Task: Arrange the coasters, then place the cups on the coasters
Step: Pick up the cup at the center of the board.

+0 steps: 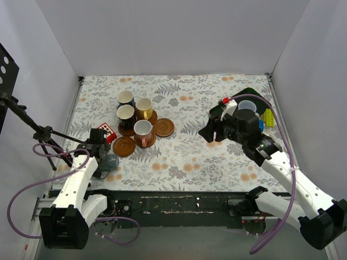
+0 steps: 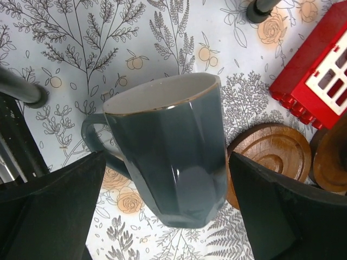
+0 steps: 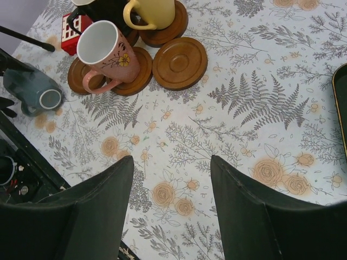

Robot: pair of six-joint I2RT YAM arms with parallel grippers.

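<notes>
A dark grey-blue cup lies tipped on the cloth between the fingers of my open left gripper, with a gap on each side; in the top view that cup is at the front left by the gripper. A pink cup, a yellow cup and a dark cup stand on coasters. A blue cup stands behind them. Two coasters are bare. My right gripper hangs open over bare cloth, holding nothing.
A red block lies just left of the left coasters. A dark green tray at the back right holds a pale cup and toy blocks. A black stand reaches in from the left wall.
</notes>
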